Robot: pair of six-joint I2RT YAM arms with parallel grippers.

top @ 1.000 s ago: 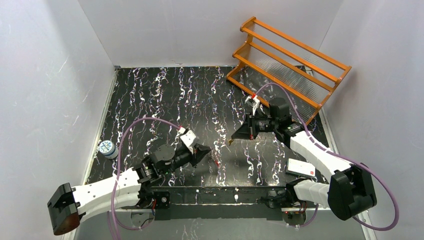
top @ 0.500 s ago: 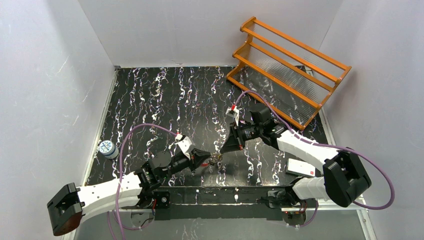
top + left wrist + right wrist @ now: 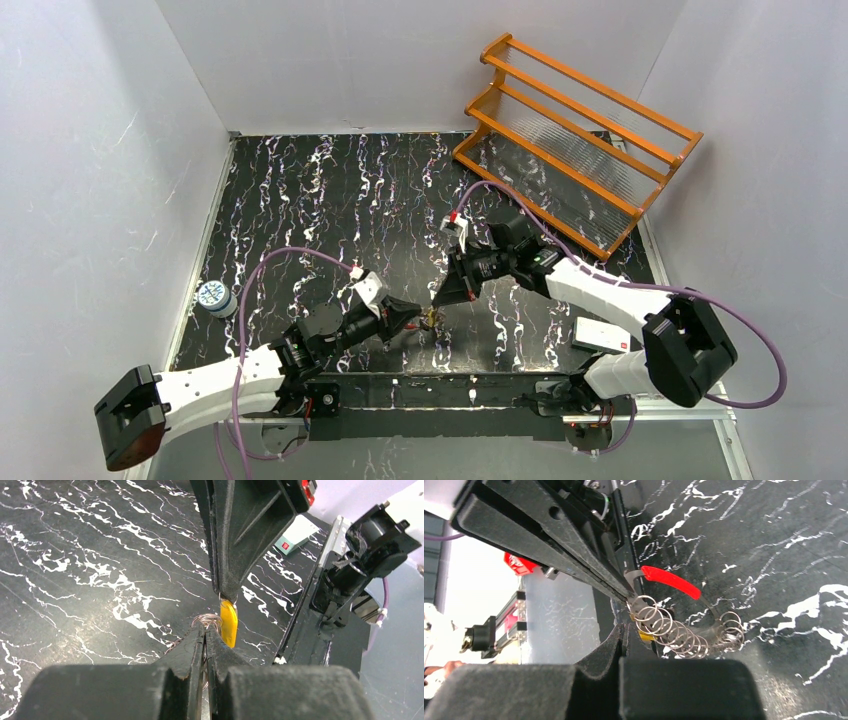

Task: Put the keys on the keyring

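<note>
**A:** Left gripper (image 3: 205, 635), condition?
**B:** Jaws fully closed. They clamp the keyring (image 3: 676, 634) at the wire end beside its red section (image 3: 671, 582).
**A:** Right gripper (image 3: 624, 629)?
**B:** Also fully closed, pinching the brass key (image 3: 229, 623), which hangs just beside the keyring's coils.
**A:** Location?
**B:** Well apart from the orange rack (image 3: 575, 140), off its near-left side.

hands (image 3: 412, 318) (image 3: 440, 298) 2 | key (image 3: 229, 622) 1 | keyring (image 3: 671, 582) 1 | rack (image 3: 560, 135) 1 | box (image 3: 600, 337) 1
</note>
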